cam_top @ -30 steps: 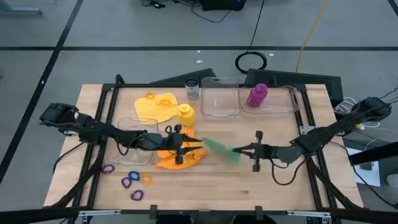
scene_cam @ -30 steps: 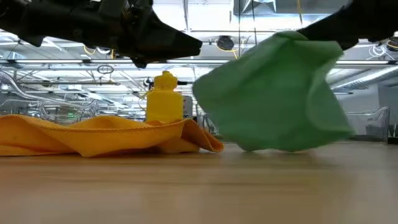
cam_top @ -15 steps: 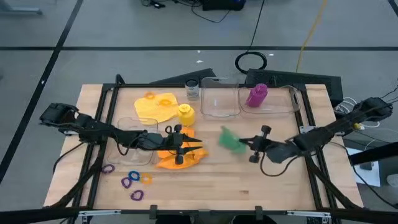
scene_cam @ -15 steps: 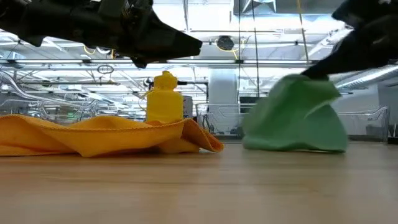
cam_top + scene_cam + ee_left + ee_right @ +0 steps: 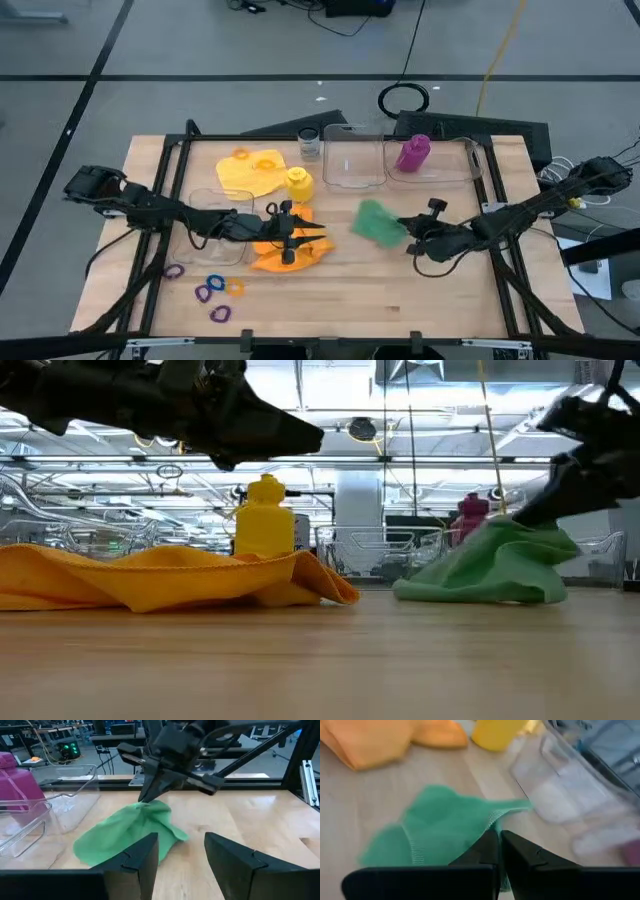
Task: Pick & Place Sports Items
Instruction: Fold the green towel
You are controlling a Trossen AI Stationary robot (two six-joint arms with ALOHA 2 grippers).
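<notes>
Pinching a corner of the green cloth point(image 5: 372, 222), the right tool point(image 5: 409, 229) is shut on it while most of the cloth lies on the counter point(image 5: 420, 300), in the placing step as I judge. Next comes leaving it set down on the bare wood. Left of the cloth, the left tool point(image 5: 318, 236) hovers part-open above the orange cloth point(image 5: 268, 262).
</notes>
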